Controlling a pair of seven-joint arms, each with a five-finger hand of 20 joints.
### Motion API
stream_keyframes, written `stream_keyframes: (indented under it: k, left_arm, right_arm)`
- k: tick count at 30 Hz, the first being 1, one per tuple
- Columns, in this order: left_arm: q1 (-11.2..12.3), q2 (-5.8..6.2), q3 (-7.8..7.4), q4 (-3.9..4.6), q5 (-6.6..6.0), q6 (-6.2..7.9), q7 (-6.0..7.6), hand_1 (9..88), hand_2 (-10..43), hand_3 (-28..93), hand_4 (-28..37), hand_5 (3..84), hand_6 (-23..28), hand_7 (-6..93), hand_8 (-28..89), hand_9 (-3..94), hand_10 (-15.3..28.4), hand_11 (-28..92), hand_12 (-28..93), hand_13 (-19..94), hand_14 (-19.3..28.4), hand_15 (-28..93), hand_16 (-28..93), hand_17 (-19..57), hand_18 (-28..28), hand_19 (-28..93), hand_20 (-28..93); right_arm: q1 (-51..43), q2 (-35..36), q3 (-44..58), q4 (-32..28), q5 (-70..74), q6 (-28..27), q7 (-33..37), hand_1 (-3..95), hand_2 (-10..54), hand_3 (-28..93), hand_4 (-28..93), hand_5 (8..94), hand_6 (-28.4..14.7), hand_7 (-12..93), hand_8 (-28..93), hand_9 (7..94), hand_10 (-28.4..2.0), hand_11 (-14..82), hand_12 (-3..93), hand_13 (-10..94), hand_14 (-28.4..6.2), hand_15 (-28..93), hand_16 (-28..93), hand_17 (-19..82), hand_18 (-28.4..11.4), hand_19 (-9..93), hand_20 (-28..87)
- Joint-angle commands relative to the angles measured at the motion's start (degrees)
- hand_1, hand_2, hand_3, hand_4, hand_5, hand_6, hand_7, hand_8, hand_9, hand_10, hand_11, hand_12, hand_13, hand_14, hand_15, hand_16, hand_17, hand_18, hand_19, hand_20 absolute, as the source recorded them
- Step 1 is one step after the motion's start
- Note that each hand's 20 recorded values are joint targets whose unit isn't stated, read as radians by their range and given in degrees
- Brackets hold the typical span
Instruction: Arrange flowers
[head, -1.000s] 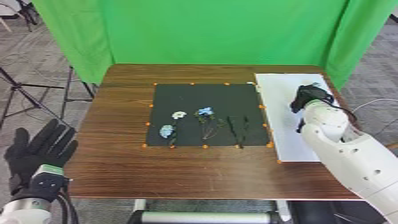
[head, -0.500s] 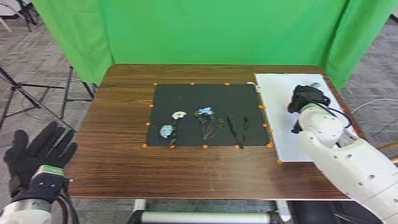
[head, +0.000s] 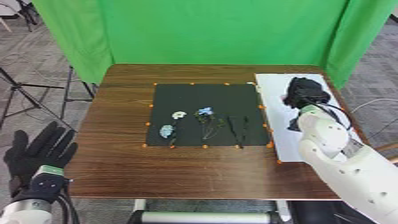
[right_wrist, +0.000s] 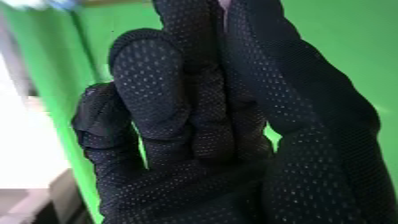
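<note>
- Fingers straight and spread on the left hand (head: 37, 156), just beside the brown table (head: 133, 175).
- Black mat (head: 213, 92) on it, bearing blue (head: 205, 111), pale-blue (head: 166, 131) and white (head: 179, 114) flowers.
- White board (head: 293, 154) beside the mat.
- Right hand (head: 306, 93) over the board, bent fingers and thumb closed together.
- Pink piece (right_wrist: 225, 6), pinched between them.

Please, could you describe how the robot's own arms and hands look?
The right arm is white with rounded segments, small dark spots and black cables near the wrist. The right robot hand wears a black glove with tiny pale dots; the left robot hand wears black too.
</note>
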Motion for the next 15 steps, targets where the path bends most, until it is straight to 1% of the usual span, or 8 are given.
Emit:
stream_keyframes:
  k: [1,3,4,7,9,12,14,15]
  left_arm:
    - [-0.16,0.09,-0.33,-0.40,0.56,0.34,-0.95,23.6,10.4,72,-28.3,37.2,7.5,18.6,-11,31.5,13.3,23,8,22,13.4,37,-10,-6.1,11.4,27,7]
    - [-0.90,0.06,0.07,-0.25,1.05,0.65,-1.60,23.6,10.4,72,-28.3,37.2,7.5,18.5,-11,31.5,13.3,23,8,22,13.4,37,-10,-6.0,11.4,27,7]
    - [-1.02,0.15,0.42,-0.14,1.11,0.28,-1.40,23.6,10.4,72,-28.3,37.2,7.6,18.5,-11,31.6,13.3,23,8,22,13.4,37,-10,-6.0,11.4,27,7]
    - [-1.75,0.16,1.14,0.15,1.26,0.00,-1.93,23.6,10.5,72,-28.3,37.2,7.6,18.6,-11,31.6,13.3,23,8,22,13.3,36,-10,-6.0,11.3,27,7]
    - [-1.92,0.12,1.21,0.23,1.62,-0.21,-2.36,23.5,10.6,72,-28.3,37.3,7.6,18.5,-11,31.5,13.2,23,8,22,13.2,36,-9,-5.9,11.3,27,7]
    - [-2.77,0.20,1.50,0.49,2.27,0.47,-3.15,23.6,10.6,72,-28.3,37.3,7.6,18.5,-11,31.5,13.2,23,8,22,13.3,36,-9,-5.9,11.3,27,7]
    - [-3.99,0.42,2.13,0.87,2.34,0.13,-3.32,23.5,10.6,72,-28.3,37.3,7.6,18.5,-11,31.5,13.2,23,8,22,13.2,36,-9,-5.9,11.3,27,7]
    - [-4.48,0.43,2.33,1.02,2.72,0.00,-3.62,23.6,10.7,72,-28.3,37.3,7.6,18.5,-11,31.5,13.2,23,8,22,13.2,36,-9,-5.9,11.3,27,7]
  right_arm:
    - [1.90,-2.97,-4.32,-5.29,-0.61,0.58,-4.27,57.9,-9.5,67,-28,79.3,-0.3,30,8,89.0,-8.9,8.1,34.0,77,-7.7,59,29,40,-23.4,89,39]
    - [2.29,-3.90,-6.21,-6.54,-0.73,0.11,-5.10,57.8,-9.5,68,-28,79.3,-0.5,30,8,88.9,-8.9,8.2,34.0,77,-7.7,58,29,40,-23.4,89,38]
    - [2.36,-4.39,-6.72,-6.72,-0.87,-0.12,-5.46,57.8,-9.5,68,-28,79.3,-0.5,30,8,88.9,-8.9,8.3,34.0,77,-7.7,58,29,40,-23.4,89,38]
    - [3.23,-5.82,-9.45,-7.22,-0.44,-1.12,-6.21,57.7,-9.5,68,-28,79.1,-0.6,30,8,88.8,-9.1,8.4,33.9,77,-7.7,58,29,40,-23.5,90,38]
    - [3.56,-6.97,-10.62,-7.23,-0.43,-1.69,-6.37,57.7,-9.5,68,-28,79.2,-0.7,30,8,88.6,-9.1,8.5,33.9,77,-7.8,58,29,40,-23.5,90,38]
    - [3.80,-9.13,-11.27,-6.13,-0.85,-2.52,-7.18,57.6,-9.5,68,-28,79.1,-0.8,30,8,88.5,-9.2,8.4,33.7,77,-7.9,58,29,40,-23.5,90,38]
    - [4.88,-10.26,-12.67,-4.79,-0.61,-2.09,-6.42,57.6,-9.5,68,-28,79.0,-0.8,30,8,88.4,-9.2,8.4,33.6,77,-7.9,58,29,40,-23.5,90,38]
    - [5.12,-11.10,-12.73,-3.99,-0.89,-2.35,-6.44,57.6,-9.5,68,-28,79.0,-0.8,30,8,88.2,-9.3,8.4,33.6,77,-7.9,58,29,40,-23.5,90,38]
